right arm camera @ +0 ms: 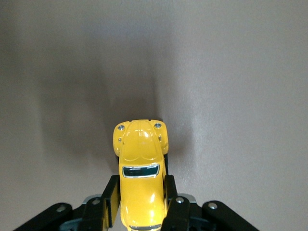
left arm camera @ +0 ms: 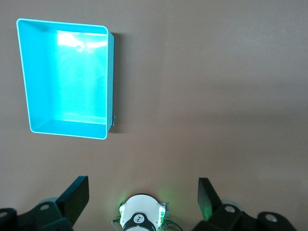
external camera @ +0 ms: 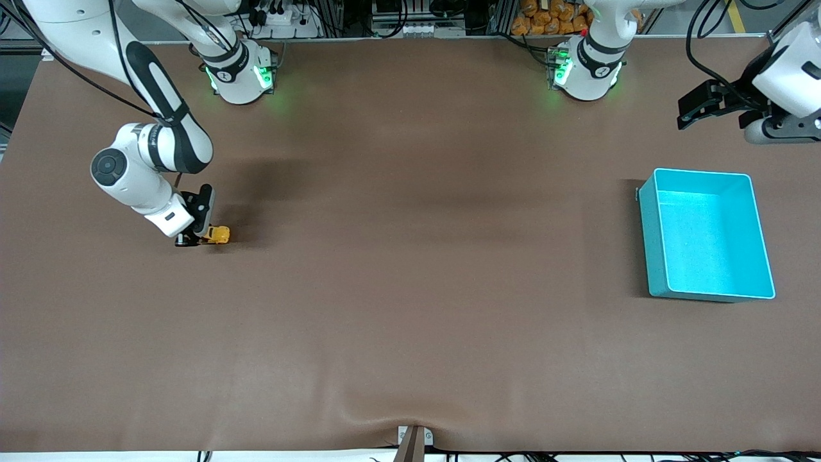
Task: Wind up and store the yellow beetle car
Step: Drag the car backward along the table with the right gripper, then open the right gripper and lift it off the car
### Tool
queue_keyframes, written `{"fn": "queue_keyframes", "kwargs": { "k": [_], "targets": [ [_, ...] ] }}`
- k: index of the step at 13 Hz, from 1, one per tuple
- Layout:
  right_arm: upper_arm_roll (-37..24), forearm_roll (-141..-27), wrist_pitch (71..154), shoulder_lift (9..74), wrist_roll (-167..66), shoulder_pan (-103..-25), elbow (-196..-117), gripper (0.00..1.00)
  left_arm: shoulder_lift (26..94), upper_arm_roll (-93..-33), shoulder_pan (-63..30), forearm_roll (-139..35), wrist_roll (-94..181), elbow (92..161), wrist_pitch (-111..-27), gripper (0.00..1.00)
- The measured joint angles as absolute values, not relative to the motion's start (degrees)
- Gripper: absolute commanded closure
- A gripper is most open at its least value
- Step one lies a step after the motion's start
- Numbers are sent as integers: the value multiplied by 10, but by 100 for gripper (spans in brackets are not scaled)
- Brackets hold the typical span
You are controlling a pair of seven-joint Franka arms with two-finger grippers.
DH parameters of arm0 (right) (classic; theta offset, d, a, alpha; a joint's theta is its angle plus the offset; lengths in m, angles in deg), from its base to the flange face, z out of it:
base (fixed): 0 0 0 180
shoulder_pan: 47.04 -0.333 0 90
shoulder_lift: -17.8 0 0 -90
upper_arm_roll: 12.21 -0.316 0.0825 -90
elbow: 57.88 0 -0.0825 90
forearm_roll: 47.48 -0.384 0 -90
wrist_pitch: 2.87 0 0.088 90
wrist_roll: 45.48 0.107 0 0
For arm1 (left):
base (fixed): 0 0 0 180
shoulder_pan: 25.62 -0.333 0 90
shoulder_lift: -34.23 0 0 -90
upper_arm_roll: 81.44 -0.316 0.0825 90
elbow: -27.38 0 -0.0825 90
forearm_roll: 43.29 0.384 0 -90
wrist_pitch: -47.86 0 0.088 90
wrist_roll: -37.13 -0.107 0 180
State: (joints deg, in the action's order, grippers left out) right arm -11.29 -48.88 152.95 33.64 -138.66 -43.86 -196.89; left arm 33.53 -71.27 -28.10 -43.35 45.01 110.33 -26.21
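The yellow beetle car (external camera: 217, 235) (right arm camera: 140, 166) rests on the brown table at the right arm's end. My right gripper (external camera: 200, 235) (right arm camera: 140, 192) is shut on the car's sides, low at the table surface, with the car's nose poking out past the fingers. The teal bin (external camera: 705, 234) (left arm camera: 65, 77) stands at the left arm's end and holds nothing. My left gripper (external camera: 712, 106) (left arm camera: 143, 197) hangs open in the air over the table edge at that end, farther from the front camera than the bin, and holds nothing.
The right arm's base (external camera: 240, 70) and the left arm's base (external camera: 587, 67) stand along the table's back edge. A small bracket (external camera: 414, 439) sits at the table's front edge. Brown cloth (external camera: 410, 256) covers the table between car and bin.
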Motion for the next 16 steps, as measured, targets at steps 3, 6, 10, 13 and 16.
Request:
{"fn": "queue_keyframes", "kwargs": {
  "k": [3,6,10,13,16],
  "targets": [
    [-112,-489,1525,339,-1406,-424,-1964,70,335,-712,-282,-434,450,1103,-262,0],
    [-111,-489,1524,342,-1431,-407,-1959,69,335,-712,-282,-434,450,1103,-262,0],
    [-111,-489,1518,348,-1459,-380,-1948,67,335,-712,-282,-434,450,1103,-262,0],
    [-110,-489,1517,352,-1464,-366,-1943,63,335,-712,-282,-434,450,1103,-262,0],
    [-110,-489,1511,355,-1465,-363,-1937,48,335,-712,-282,-434,450,1103,-262,0]
  ]
}}
